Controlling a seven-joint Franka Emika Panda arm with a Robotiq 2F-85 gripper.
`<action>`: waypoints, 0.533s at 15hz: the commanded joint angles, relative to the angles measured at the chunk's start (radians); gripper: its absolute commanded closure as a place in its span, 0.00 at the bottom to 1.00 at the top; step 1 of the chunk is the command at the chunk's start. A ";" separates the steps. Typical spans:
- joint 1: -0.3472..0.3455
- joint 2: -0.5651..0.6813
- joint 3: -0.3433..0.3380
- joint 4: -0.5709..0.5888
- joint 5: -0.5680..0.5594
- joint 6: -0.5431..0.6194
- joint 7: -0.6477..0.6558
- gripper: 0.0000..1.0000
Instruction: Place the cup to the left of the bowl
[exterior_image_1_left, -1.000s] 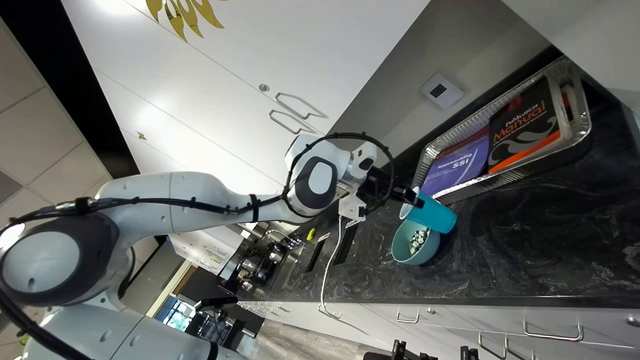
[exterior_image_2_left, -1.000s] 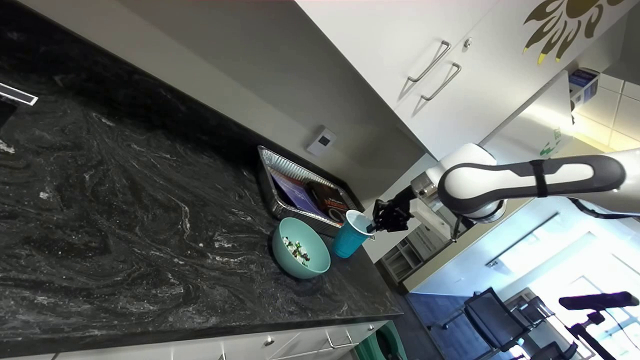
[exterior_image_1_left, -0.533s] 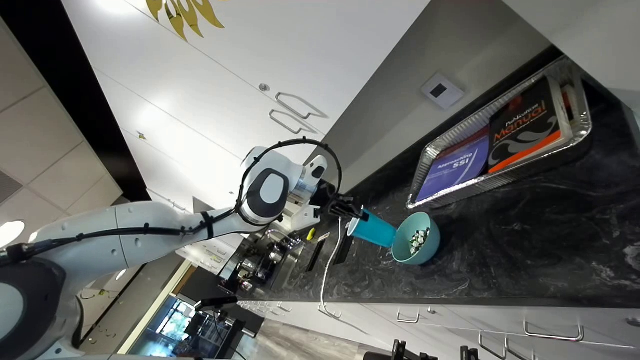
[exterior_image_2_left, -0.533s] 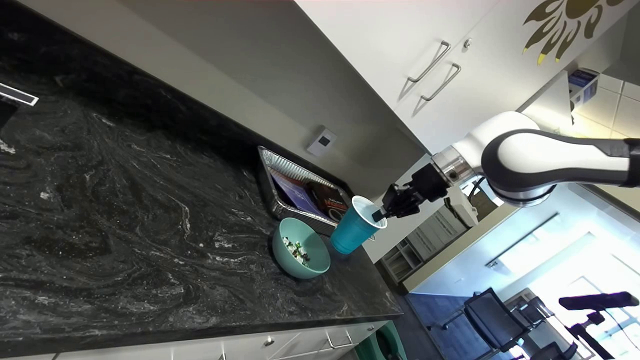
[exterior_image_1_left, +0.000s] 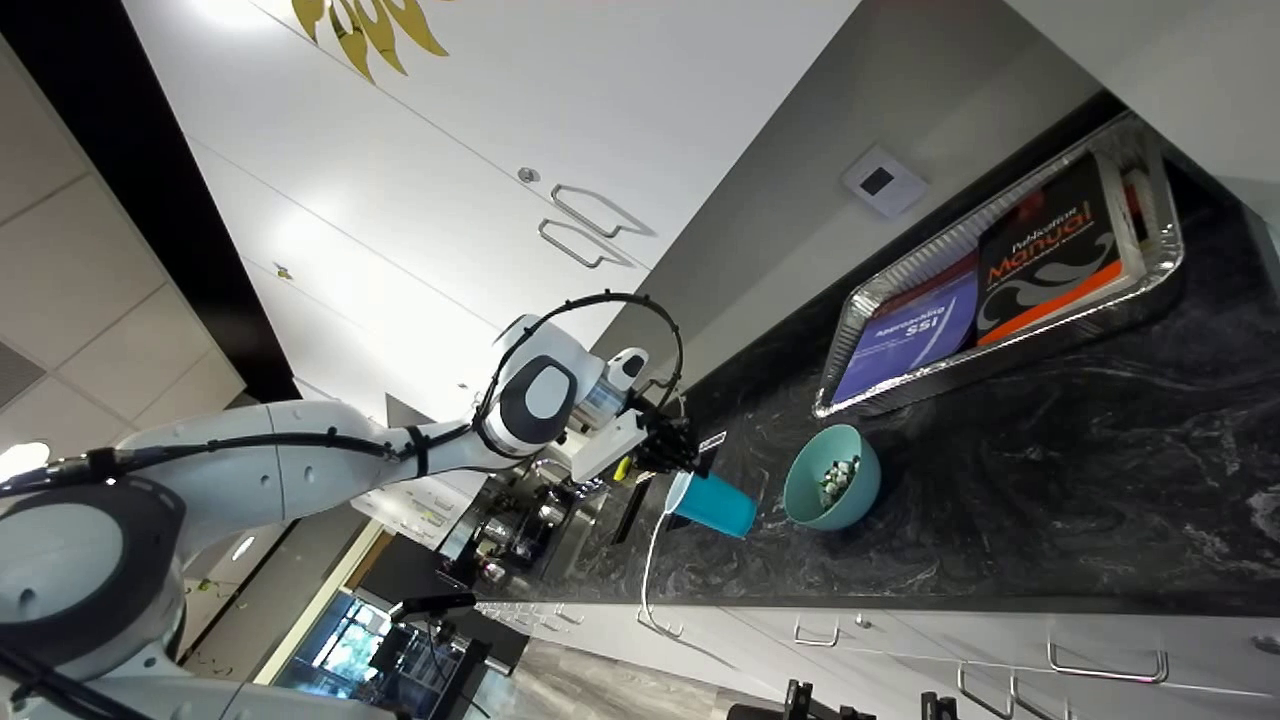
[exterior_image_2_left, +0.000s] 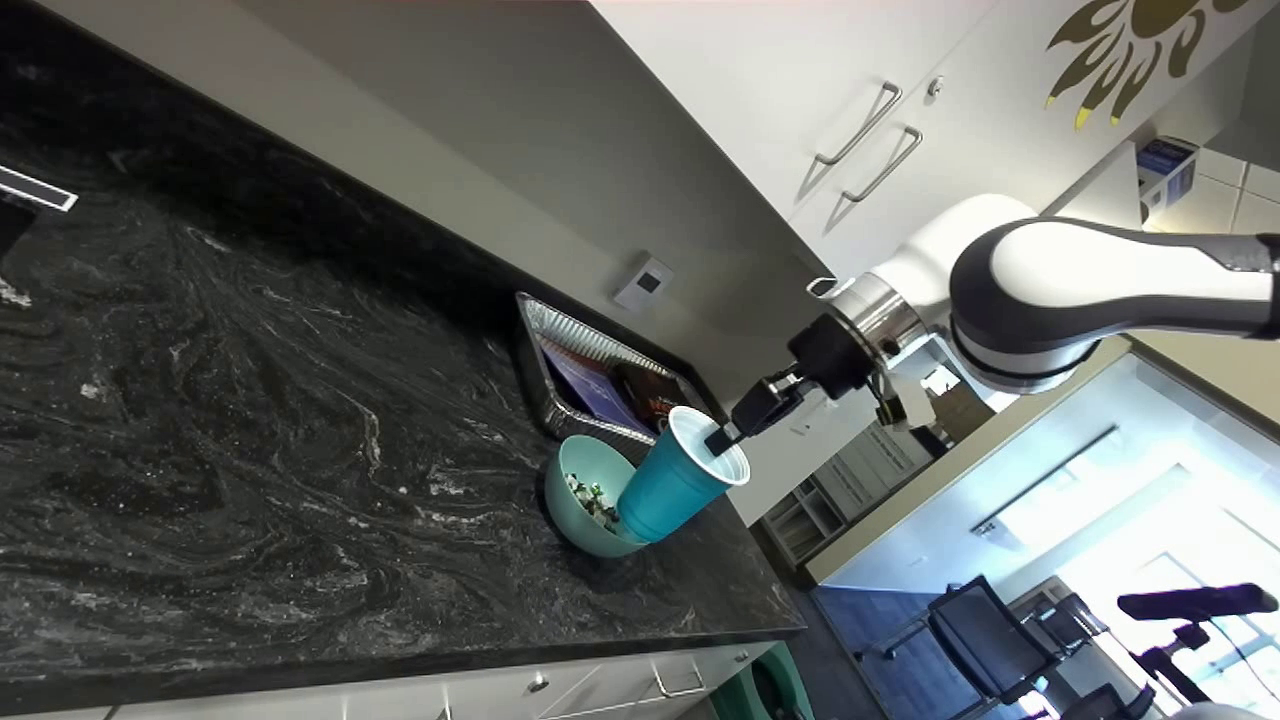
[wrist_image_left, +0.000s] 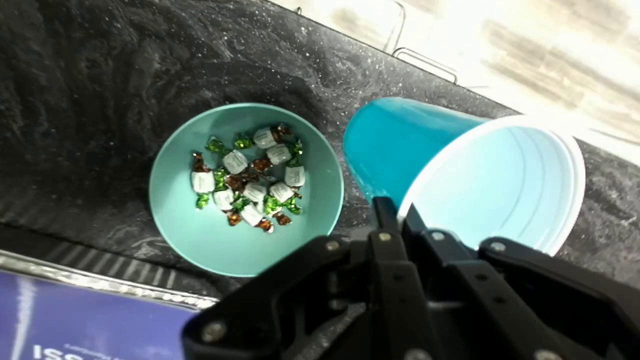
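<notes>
Cup (exterior_image_1_left: 715, 505), cylindrical, bright light-blue plastic, white within: located near a bowl (wrist_image_left: 210, 240), round, teal-green, smooth, with a strip of black marbled counter (exterior_image_1_left: 1050, 475) showing between them in an exterior view. Whether its base meets the counter: cannot tell.

Gripper (wrist_image_left: 398, 216), black, two-fingered: pinching the cup's rim, one finger within, one outside.

Step, as judged: setting down beside the bowl. Handling: preserve the gap; lower gently till the base sits flat; part the fingers only once the counter bears the weight; withdraw straight up along the cup's side, lest the inner finger drag so light a piece over.

Arm (exterior_image_1_left: 330, 465), white and grey, jointed: reaching in from the picture's edge in both exterior views, wrist bent, gripper angled down to the rim.
</notes>
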 joint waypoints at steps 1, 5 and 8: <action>0.028 0.136 0.020 0.107 0.050 -0.050 -0.171 0.99; 0.025 0.270 0.078 0.209 0.066 -0.061 -0.337 0.99; 0.005 0.366 0.122 0.287 0.005 -0.040 -0.365 0.99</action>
